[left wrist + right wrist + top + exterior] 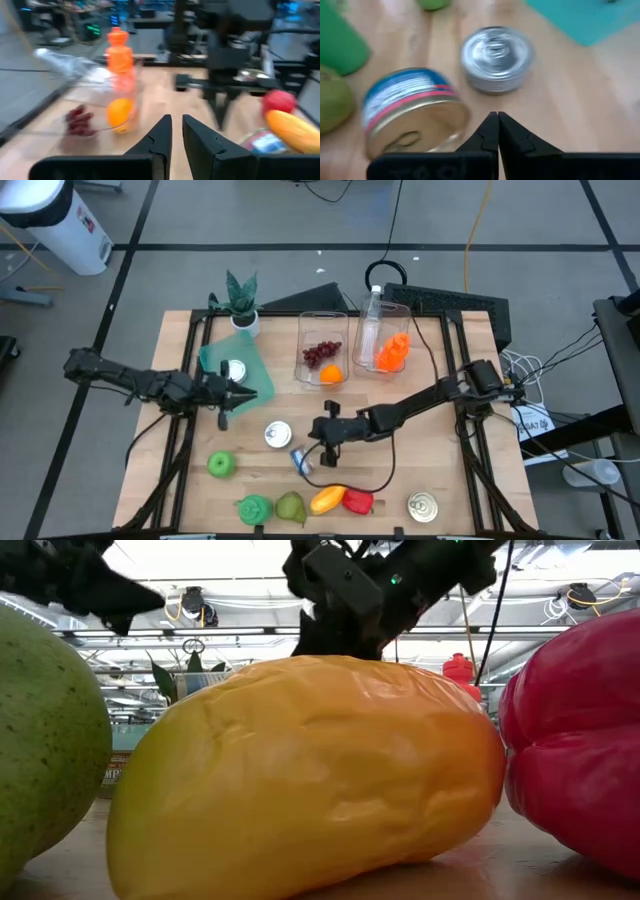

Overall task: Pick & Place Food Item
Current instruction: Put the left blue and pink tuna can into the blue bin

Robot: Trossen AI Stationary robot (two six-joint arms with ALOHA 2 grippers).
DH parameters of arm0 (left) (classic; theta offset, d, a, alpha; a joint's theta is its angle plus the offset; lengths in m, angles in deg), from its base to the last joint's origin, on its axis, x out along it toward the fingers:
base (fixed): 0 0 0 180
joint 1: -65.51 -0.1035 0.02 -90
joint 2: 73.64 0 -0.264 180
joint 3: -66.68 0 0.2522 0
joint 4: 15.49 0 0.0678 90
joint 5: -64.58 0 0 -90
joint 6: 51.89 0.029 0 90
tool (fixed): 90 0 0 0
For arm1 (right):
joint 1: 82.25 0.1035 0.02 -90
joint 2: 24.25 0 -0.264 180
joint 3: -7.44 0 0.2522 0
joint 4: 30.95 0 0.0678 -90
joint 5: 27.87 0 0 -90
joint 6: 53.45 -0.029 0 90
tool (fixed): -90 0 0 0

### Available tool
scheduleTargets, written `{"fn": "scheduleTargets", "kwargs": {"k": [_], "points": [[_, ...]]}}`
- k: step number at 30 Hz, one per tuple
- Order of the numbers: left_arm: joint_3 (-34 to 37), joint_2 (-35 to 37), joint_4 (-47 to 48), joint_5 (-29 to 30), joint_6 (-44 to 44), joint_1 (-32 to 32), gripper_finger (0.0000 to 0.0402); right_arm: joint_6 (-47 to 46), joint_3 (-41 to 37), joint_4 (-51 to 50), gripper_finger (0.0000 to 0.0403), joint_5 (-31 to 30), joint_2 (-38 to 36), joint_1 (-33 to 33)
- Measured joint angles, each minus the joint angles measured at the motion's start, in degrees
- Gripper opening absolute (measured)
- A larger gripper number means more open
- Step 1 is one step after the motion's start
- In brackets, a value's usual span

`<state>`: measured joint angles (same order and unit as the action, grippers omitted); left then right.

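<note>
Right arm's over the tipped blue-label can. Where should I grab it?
The blue-label can lies on its side, so I'd take it across the round wall from straight above, fingers on either side of the label. The right gripper is shut now and must open first. The upright silver can stands clear.

Nothing legible is showing in any view. The tipped can [410,117] is wearing a blue, white and red label, perhaps with lettering on it, but the blur is hiding any words. The white bin [62,225] is carrying a small red mark too tiny to read.
</note>
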<state>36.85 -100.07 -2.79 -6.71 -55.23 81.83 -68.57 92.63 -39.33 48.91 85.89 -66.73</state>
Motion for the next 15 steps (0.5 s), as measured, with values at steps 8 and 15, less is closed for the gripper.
{"fn": "scheduleTargets", "kwargs": {"k": [8, 15], "points": [[-17.0, -23.0, 8.6, -7.0, 2.2, 3.6, 0.0051, 0.0, -5.2, -3.3, 0.0, -5.6, -7.8, 2.7], [-38.4, -46.5, 26.6, -11.0, 5.0, 6.7, 0.0077, 6.9, -18.2, 11.1, 0.0, -10.2, -22.1, 8.3]]}}
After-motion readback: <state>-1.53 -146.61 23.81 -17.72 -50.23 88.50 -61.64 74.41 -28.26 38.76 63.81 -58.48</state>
